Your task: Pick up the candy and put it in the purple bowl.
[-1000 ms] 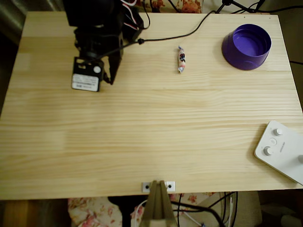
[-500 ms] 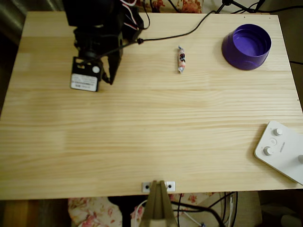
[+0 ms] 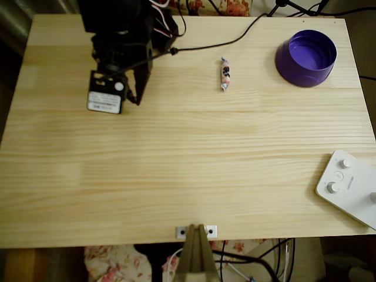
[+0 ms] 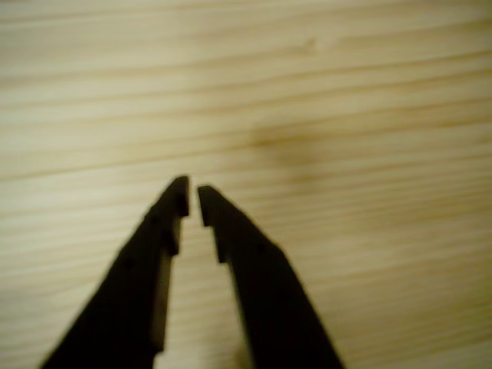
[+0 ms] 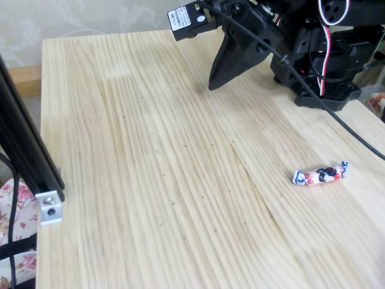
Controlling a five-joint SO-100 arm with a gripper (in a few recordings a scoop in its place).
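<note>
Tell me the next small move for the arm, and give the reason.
Probably swing the gripper rightward in the overhead view toward the candy and open the jaws on the way. The gripper is nearly shut, holds nothing and hangs over bare table well left of the candy, which lies loose between it and the purple bowl.

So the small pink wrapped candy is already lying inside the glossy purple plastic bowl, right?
No. In the overhead view the small pink wrapped candy lies on the bare pale wooden table, apart from the glossy purple plastic bowl.
</note>
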